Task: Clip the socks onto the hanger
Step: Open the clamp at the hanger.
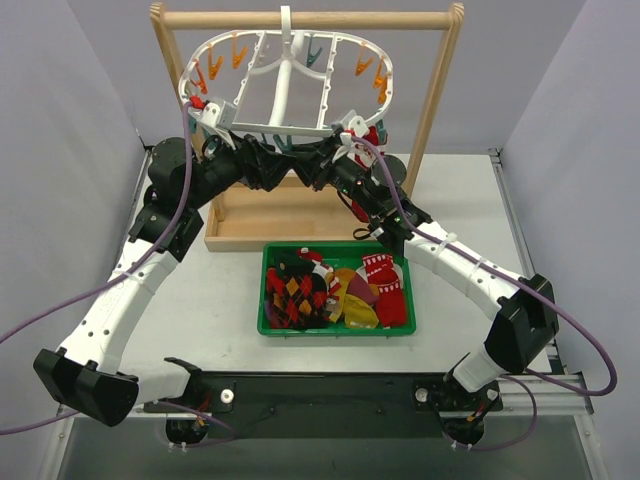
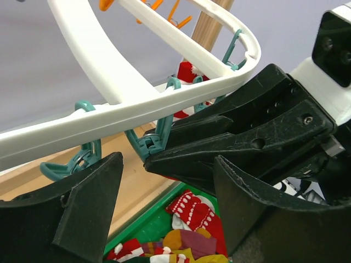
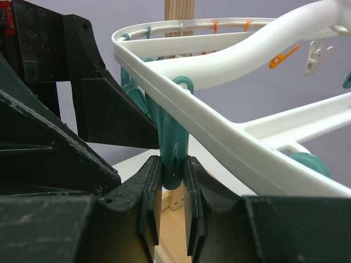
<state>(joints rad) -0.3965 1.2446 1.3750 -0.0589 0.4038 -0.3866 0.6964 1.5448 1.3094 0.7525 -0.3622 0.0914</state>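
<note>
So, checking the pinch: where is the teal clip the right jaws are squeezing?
In the right wrist view the teal clip hangs centre frame under the hanger's white rim, pinched between the right jaws.

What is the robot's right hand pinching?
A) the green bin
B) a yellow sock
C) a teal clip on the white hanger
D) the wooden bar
C: in the right wrist view, the right gripper has its two fingers pressed against either side of a teal clip that hangs from the white hanger.
</note>
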